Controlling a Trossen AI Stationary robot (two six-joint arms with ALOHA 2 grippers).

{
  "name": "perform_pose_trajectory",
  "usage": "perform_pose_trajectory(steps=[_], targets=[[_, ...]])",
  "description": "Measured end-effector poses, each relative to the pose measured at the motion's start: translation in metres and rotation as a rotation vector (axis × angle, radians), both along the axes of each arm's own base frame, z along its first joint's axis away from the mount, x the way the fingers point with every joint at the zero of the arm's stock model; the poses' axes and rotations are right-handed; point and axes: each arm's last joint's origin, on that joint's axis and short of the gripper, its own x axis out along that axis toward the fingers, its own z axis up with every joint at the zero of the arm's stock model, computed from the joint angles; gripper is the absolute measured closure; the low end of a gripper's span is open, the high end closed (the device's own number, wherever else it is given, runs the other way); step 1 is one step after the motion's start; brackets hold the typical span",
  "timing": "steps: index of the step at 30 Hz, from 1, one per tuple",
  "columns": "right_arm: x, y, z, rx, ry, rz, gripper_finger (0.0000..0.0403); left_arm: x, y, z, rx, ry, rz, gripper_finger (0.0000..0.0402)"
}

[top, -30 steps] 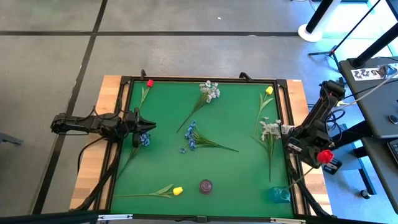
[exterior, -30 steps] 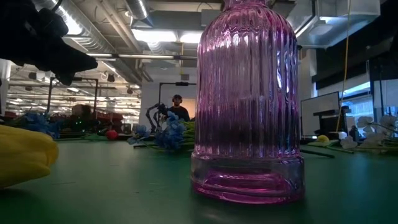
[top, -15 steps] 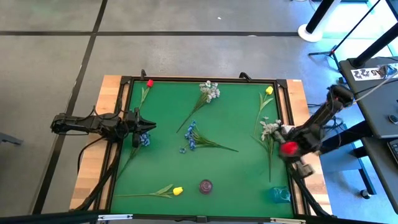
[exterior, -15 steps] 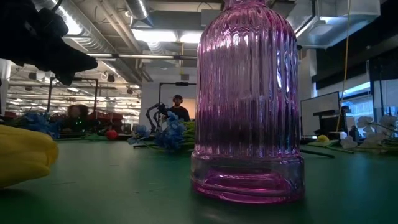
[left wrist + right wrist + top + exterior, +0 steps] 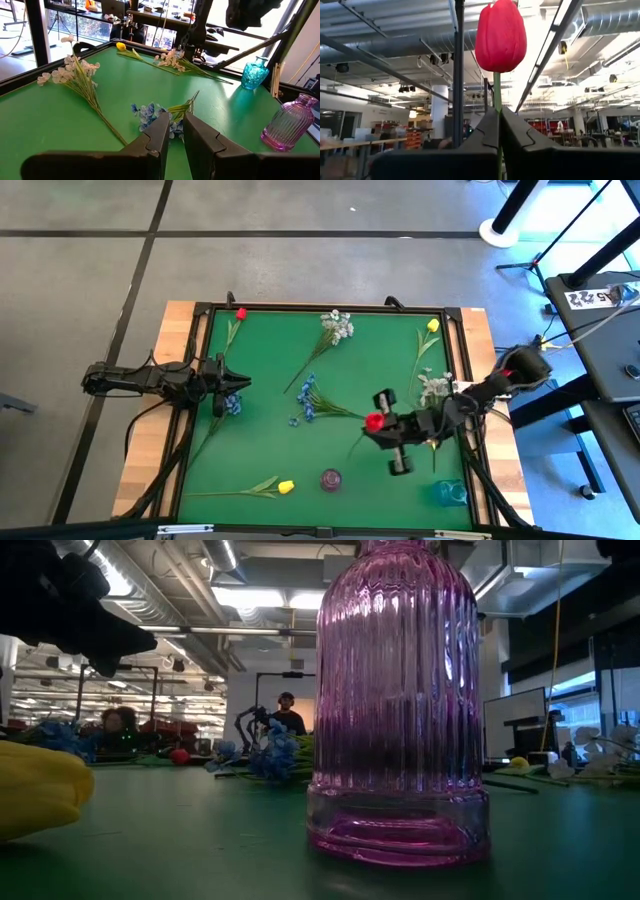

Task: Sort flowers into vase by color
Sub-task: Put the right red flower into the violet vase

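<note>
My right gripper [image 5: 380,425] reaches from the table's right over the mat's middle, shut on a red tulip [image 5: 374,421], above and to the right of the purple vase [image 5: 331,478]. A blue vase [image 5: 452,492] stands at the near right corner. Flowers lie flat on the green mat: a red tulip [image 5: 240,313], whitish sprays [image 5: 338,327] [image 5: 435,388], yellow tulips [image 5: 432,326] [image 5: 285,486], and blue sprays [image 5: 310,402] [image 5: 232,405]. My left gripper [image 5: 228,385] waits at the left edge, its fingers a narrow gap apart [image 5: 176,125], touching nothing. My right gripper pinches the red tulip's green stem [image 5: 497,100] between its two fingers, a short way below the bud [image 5: 501,35]. The bud stands beyond the fingertips, and the wrist view looks up at the ceiling. The tulip is lifted clear of the table; the lower stem shows below the fingers.
A dark frame [image 5: 320,307] rims the green mat [image 5: 380,360]. In the low view the purple vase [image 5: 398,710] stands close, with a yellow bud [image 5: 40,790] at its left. Bare mat lies between the purple vase and the blue vase. People and other robots show far behind the table.
My right gripper has swung from beyond the table's right edge toward the left, out over the middle of the mat, and has turned as it went. It stays shut on the red tulip, whose bud has travelled with it.
</note>
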Motion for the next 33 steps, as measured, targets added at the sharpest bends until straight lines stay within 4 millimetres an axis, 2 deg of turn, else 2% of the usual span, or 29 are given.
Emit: perform_pose_trajectory(steps=[4, 11, 27, 33], targets=[[0.018, 0.011, 0.007, -0.004, -0.027, -0.017, 0.0402, 0.0, 0.0, 0.0, 0.0, 0.0, 0.0, 0.0349], [0.032, 0.02, 0.009, 0.009, -0.047, 0.02, 0.0402, 0.0, 0.0, 0.0, 0.0, 0.0, 0.0, 0.0349], [0.04, 0.026, 0.004, 0.008, 0.013, 0.09, 0.0397, 0.0, 0.0, 0.0, 0.0, 0.0, 0.0, 0.0349], [0.046, 0.031, -0.007, -0.075, 0.124, 0.11, 0.0397, 0.0, 0.0, 0.0, 0.0, 0.0, 0.0, 0.0349]])
